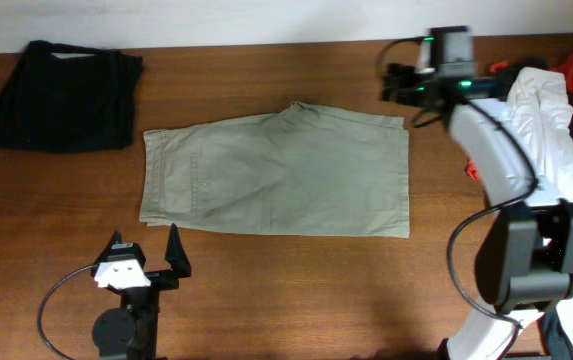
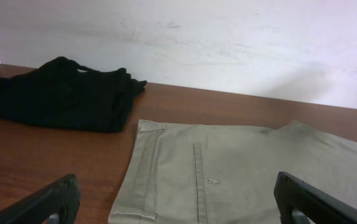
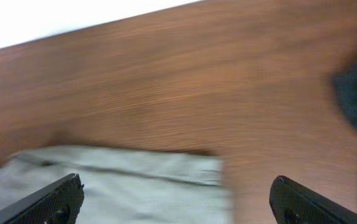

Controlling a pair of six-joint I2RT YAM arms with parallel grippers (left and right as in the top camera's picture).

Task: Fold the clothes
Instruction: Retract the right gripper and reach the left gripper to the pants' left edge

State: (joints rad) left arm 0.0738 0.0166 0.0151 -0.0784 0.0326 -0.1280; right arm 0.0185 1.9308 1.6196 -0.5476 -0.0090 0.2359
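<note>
Nearest, the left gripper (image 1: 146, 242) is hovering wide open just short of the khaki shorts (image 1: 276, 175), which are lying flat mid-way across the desk (image 1: 296, 290). Beyond, the right gripper (image 3: 175, 186) is hanging open above their far corner, probably lining up a pinch.

The blurred right wrist view crops the khaki shorts (image 3: 116, 186) below.

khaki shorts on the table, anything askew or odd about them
Nothing much stands out. The khaki grey-beige cotton shorts lie flat on the brown wooden table, roughly square to it, with only a small peak along the far edge. No tears or stains show.
</note>
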